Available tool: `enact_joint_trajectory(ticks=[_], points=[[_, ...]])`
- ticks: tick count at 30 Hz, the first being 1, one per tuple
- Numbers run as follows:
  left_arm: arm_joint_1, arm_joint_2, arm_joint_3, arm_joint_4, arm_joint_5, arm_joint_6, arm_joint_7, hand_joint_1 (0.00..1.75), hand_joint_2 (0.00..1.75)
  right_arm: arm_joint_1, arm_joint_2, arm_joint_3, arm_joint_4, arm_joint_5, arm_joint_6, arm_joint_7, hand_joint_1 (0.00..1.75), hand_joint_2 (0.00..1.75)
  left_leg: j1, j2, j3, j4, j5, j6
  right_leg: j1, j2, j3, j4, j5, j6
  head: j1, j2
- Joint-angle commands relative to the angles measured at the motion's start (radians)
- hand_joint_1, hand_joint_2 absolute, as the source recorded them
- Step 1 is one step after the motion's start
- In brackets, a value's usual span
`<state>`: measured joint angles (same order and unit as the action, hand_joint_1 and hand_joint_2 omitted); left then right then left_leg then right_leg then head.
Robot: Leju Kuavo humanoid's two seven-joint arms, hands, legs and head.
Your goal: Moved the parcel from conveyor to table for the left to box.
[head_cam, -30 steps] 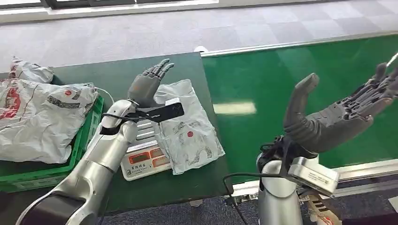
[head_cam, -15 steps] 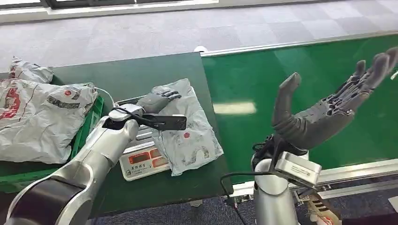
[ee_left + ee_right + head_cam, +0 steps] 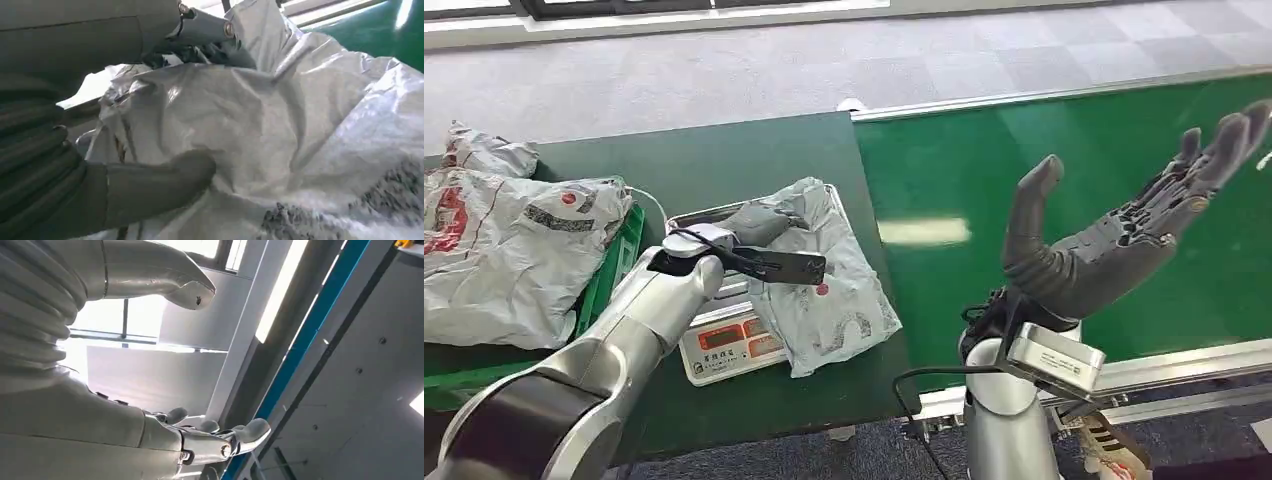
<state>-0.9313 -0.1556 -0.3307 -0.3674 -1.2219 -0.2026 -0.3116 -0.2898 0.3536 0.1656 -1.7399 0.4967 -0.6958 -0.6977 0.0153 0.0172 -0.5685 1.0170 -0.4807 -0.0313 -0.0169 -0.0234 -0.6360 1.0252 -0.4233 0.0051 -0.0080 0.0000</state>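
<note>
My left hand (image 3: 759,220) is down on the parcel (image 3: 829,290), a crumpled grey plastic mailer with dark print and a red dot. In my left wrist view my thumb (image 3: 150,187) presses into the wrinkled film of the parcel (image 3: 280,130) while my darker fingers (image 3: 205,30) curl over a raised fold on its far side, so I am grasping the bag's upper part. The parcel lies on the dark green worktop (image 3: 724,150), close to its right edge beside the conveyor, partly draped over the tray of a small weighing scale (image 3: 729,345) whose red display faces the worktop's near edge.

My right hand (image 3: 1114,250) is raised above the bright green conveyor belt (image 3: 984,170), palm turned upward, thumb standing up and fingers stretched apart, with nothing in it. In the right wrist view that hand (image 3: 150,405) is seen against ceiling and window frames, thumb and fingers (image 3: 250,432) well apart.

At the worktop's left edge stands a green crate (image 3: 614,270) heaped with more grey parcels (image 3: 514,250).
</note>
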Motion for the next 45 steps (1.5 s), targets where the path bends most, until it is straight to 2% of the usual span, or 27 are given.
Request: enact_joint_trajectory(ticks=[1, 10, 12, 13, 15, 17, 18, 19, 20, 21, 22, 23, 24, 26, 27, 28, 29, 31, 33, 36, 38, 39, 41, 42, 43, 45], points=[[-0.050, -0.004, -0.060, 0.078, -0.002, -0.020, -0.012, 1.75, 1.75, 0.006, -0.005, -0.027, 0.010, 0.002, -0.002, 0.000, 0.00, 1.75, 0.001, -0.002, 0.001, -0.001, 0.000, 0.002, 0.001, 0.001, 0.002, -0.002, 0.000, -0.001, 0.000, 0.000], [-0.053, -0.002, -0.063, 0.082, 0.004, -0.025, -0.021, 1.75, 1.75, 0.015, -0.005, -0.041, -0.007, 0.009, -0.002, 0.000, 0.00, 1.75, 0.001, -0.002, 0.000, -0.001, 0.000, 0.001, 0.001, 0.000, 0.001, -0.002, 0.000, -0.001, 0.000, 0.000], [-0.055, 0.000, -0.060, 0.075, 0.008, 0.001, -0.022, 1.75, 1.75, 0.019, -0.005, -0.048, -0.017, 0.011, -0.002, 0.000, 0.00, 1.75, 0.001, -0.002, 0.000, -0.001, 0.000, 0.001, 0.001, 0.000, 0.001, -0.002, 0.000, -0.001, 0.000, 0.000], [-0.052, 0.002, -0.045, 0.054, 0.018, 0.083, -0.012, 1.75, 1.75, 0.023, -0.005, -0.054, -0.028, 0.015, -0.002, 0.000, 0.00, 1.75, 0.001, -0.003, 0.001, -0.001, 0.000, 0.002, 0.001, 0.000, 0.002, -0.002, 0.000, -0.001, 0.000, 0.000], [-0.044, -0.007, 0.068, -0.046, 0.091, 0.486, 0.049, 1.75, 1.75, 0.042, -0.005, -0.074, -0.073, 0.022, -0.002, 0.000, 0.00, 1.75, 0.001, -0.003, 0.000, -0.001, 0.000, 0.002, 0.001, 0.000, 0.001, -0.002, 0.000, -0.001, 0.000, 0.000], [-0.044, -0.006, 0.136, -0.103, 0.130, 0.686, 0.082, 1.75, 1.75, 0.046, -0.005, -0.079, -0.084, 0.014, -0.002, 0.000, 0.00, 1.75, 0.001, -0.004, -0.001, 0.000, 0.000, 0.002, 0.002, -0.001, 0.001, -0.002, 0.000, -0.001, 0.000, 0.000], [-0.047, -0.002, 0.212, -0.142, 0.207, 0.800, 0.065, 1.75, 1.75, 0.045, -0.005, -0.082, -0.085, 0.008, -0.002, 0.000, 0.00, 1.75, 0.001, -0.003, -0.002, 0.001, 0.001, 0.001, 0.001, -0.001, -0.001, 0.000, 0.000, -0.001, 0.000, 0.000], [-0.046, 0.008, 0.237, -0.166, 0.227, 0.848, 0.060, 1.75, 1.75, 0.044, -0.005, -0.083, -0.084, 0.007, -0.002, 0.000, 0.00, 1.75, 0.001, -0.003, -0.002, 0.001, 0.000, 0.001, 0.002, 0.000, -0.001, -0.001, 0.000, -0.001, 0.000, 0.000], [-0.046, 0.008, 0.237, -0.166, 0.227, 0.848, 0.060, 1.75, 1.75, 0.044, -0.005, -0.083, -0.084, 0.007, -0.002, 0.000, 0.00, 1.75, 0.001, -0.001, -0.002, 0.001, 0.000, 0.001, 0.001, 0.002, -0.002, 0.000, 0.001, -0.001, 0.000, 0.000], [-0.042, 0.035, 0.270, -0.201, 0.258, 0.887, 0.039, 1.75, 1.75, 0.038, -0.005, -0.085, -0.079, 0.005, -0.002, 0.000, 0.00, 1.75, 0.001, 0.000, -0.001, 0.000, 0.000, 0.001, 0.001, 0.003, 0.000, -0.001, 0.001, -0.001, 0.000, 0.000], [0.005, 0.038, 0.360, -0.331, 0.249, 0.901, 0.027, 1.75, 1.75, 0.035, -0.005, -0.087, -0.074, 0.002, -0.002, 0.000, 0.00, 1.75, 0.001, 0.001, 0.000, -0.001, 0.000, 0.000, 0.001, 0.003, -0.001, -0.001, 0.001, -0.001, 0.000, 0.000], [0.051, 0.014, 0.490, -0.460, 0.222, 0.901, -0.014, 1.75, 1.75, 0.033, -0.005, -0.089, -0.070, -0.001, -0.002, 0.000, 0.00, 1.75, 0.001, 0.002, 0.001, -0.002, 0.000, 0.001, 0.001, 0.005, 0.000, -0.002, 0.001, -0.001, 0.000, 0.000], [0.068, -0.004, 0.599, -0.515, 0.235, 0.901, -0.079, 1.75, 1.75, 0.031, -0.005, -0.093, -0.064, -0.004, -0.002, 0.000, 0.00, 1.75, 0.000, 0.002, 0.001, -0.001, 0.000, 0.000, 0.000, 0.004, -0.001, -0.001, 0.001, -0.001, 0.000, 0.000], [0.079, -0.008, 0.704, -0.571, 0.264, 0.901, -0.153, 1.75, 1.75, 0.034, -0.005, -0.095, -0.057, -0.009, -0.002, 0.000, 0.00, 1.75, 0.001, 0.003, -0.001, -0.001, 0.000, 0.000, 0.001, 0.005, -0.002, -0.001, 0.002, -0.001, 0.000, 0.000], [0.079, -0.008, 0.704, -0.571, 0.264, 0.901, -0.153, 1.75, 1.75, 0.034, -0.005, -0.095, -0.057, -0.009, -0.002, 0.000, 0.00, 1.75, 0.001, 0.004, 0.000, -0.001, 0.000, 0.001, 0.001, 0.006, -0.001, -0.002, 0.002, -0.001, 0.000, 0.000], [0.097, -0.038, 0.800, -0.632, 0.276, 0.901, -0.217, 1.75, 1.75, 0.040, -0.005, -0.094, -0.054, -0.011, -0.002, 0.000, 0.00, 1.75, 0.001, 0.003, -0.001, -0.001, 0.000, 0.001, 0.001, 0.006, -0.002, -0.001, 0.001, -0.001, 0.000, 0.000], [0.102, -0.046, 0.839, -0.659, 0.298, 0.901, -0.242, 1.75, 1.75, 0.040, -0.005, -0.092, -0.052, -0.012, -0.002, 0.000, 0.00, 1.75, 0.001, 0.003, 0.001, -0.002, 0.000, 0.001, 0.002, 0.007, 0.000, -0.003, 0.001, -0.001, 0.000, 0.000], [0.100, -0.096, 1.056, -0.767, 0.246, 0.901, -0.335, 1.75, 1.75, 0.042, -0.005, -0.087, -0.044, -0.013, -0.002, 0.000, 0.00, 1.75, 0.001, 0.006, 0.002, -0.003, 0.000, 0.001, 0.002, 0.010, 0.000, -0.003, 0.002, -0.001, 0.000, 0.000], [0.091, -0.103, 1.184, -0.820, 0.128, 0.901, -0.322, 1.75, 1.75, 0.043, -0.005, -0.086, -0.042, -0.013, -0.002, 0.000, 0.00, 1.75, 0.002, 0.009, 0.000, 0.000, 0.000, 0.000, 0.002, 0.011, -0.003, -0.001, 0.002, -0.002, 0.000, 0.000], [0.091, -0.103, 1.184, -0.820, 0.128, 0.901, -0.322, 1.75, 1.75, 0.043, -0.005, -0.086, -0.042, -0.013, -0.002, 0.000, 0.00, 1.75, 0.002, 0.008, 0.002, -0.003, 0.000, 0.001, 0.002, 0.011, -0.001, -0.002, 0.002, -0.002, 0.000, 0.000], [0.084, -0.053, 1.329, -0.777, -0.093, 0.901, -0.187, 1.75, 1.75, 0.049, -0.005, -0.091, -0.050, -0.009, -0.002, 0.000, 0.00, 1.75, 0.001, 0.010, 0.003, -0.002, 0.000, 0.000, 0.001, 0.012, -0.002, -0.001, 0.002, -0.002, 0.000, 0.000], [0.091, -0.038, 1.345, -0.746, -0.110, 0.901, -0.162, 1.75, 1.75, 0.054, -0.005, -0.095, -0.056, -0.007, -0.002, 0.000, 0.00, 1.75, 0.002, 0.010, 0.004, -0.004, 0.000, 0.000, 0.002, 0.013, 0.000, -0.003, 0.002, -0.002, 0.000, 0.000], [0.082, 0.023, 1.445, -0.529, 0.154, 0.901, -0.249, 1.75, 1.75, 0.072, -0.005, -0.113, -0.079, -0.008, -0.002, 0.000, 0.00, 1.75, 0.001, 0.009, 0.006, -0.006, 0.001, 0.000, 0.001, 0.012, 0.002, -0.004, 0.002, -0.003, 0.000, 0.000], [0.080, 0.010, 1.565, -0.564, 0.151, 0.901, -0.327, 1.75, 1.75, 0.075, -0.005, -0.116, -0.070, -0.020, -0.002, 0.000, 0.00, 1.75, 0.000, 0.006, 0.006, -0.006, 0.001, 0.000, 0.000, 0.008, 0.003, -0.004, 0.002, -0.002, 0.000, 0.000], [0.073, 0.023, 1.622, -0.514, 0.186, 0.901, -0.378, 1.75, 1.75, 0.073, -0.005, -0.121, -0.066, -0.024, -0.002, 0.000, 0.00, 1.75, 0.000, 0.007, 0.006, -0.005, 0.000, 0.000, 0.000, 0.009, 0.002, -0.002, 0.001, -0.002, 0.000, 0.000], [0.104, 0.031, 1.635, -0.529, 0.269, 0.901, -0.386, 1.75, 1.75, 0.066, -0.005, -0.128, -0.056, -0.026, -0.002, 0.000, 0.00, 1.75, 0.000, 0.011, 0.007, -0.006, 0.000, 0.000, 0.000, 0.012, 0.002, -0.003, 0.002, -0.002, 0.000, 0.000]])
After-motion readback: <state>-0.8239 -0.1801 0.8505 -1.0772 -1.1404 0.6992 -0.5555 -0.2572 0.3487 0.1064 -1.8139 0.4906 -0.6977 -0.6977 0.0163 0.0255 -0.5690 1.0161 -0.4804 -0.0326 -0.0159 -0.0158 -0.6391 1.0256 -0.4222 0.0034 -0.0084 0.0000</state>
